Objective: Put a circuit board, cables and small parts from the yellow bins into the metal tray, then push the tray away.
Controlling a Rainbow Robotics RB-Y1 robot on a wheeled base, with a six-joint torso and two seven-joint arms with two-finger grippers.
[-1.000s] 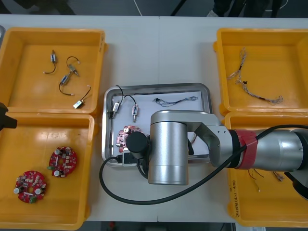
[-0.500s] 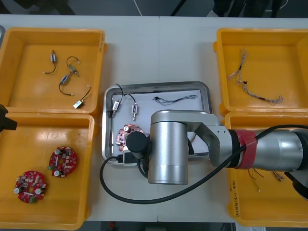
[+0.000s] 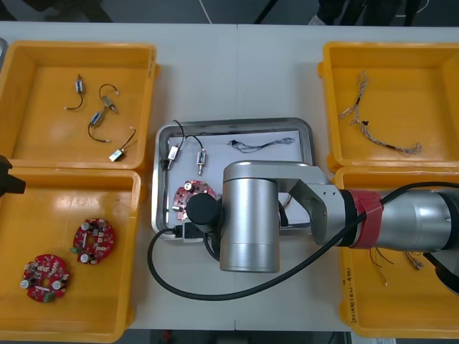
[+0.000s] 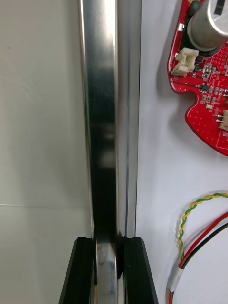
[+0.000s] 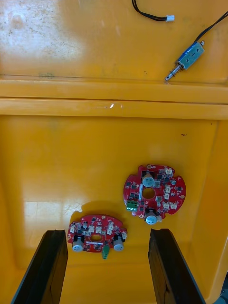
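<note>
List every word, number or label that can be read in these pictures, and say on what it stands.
Nothing is readable.
Writing on the near right yellow bin, on its rim: too small to read.
Print on the circuit board in the metal tray: too small to read.
The right gripper, shut on the tray's rim, and the open left gripper over the near left yellow bin: no text.

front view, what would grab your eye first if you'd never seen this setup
The big silver right arm lies across the near side of the metal tray, its right gripper pinching the tray's rim. The left gripper hangs open over two red circuit boards in a yellow bin.
</note>
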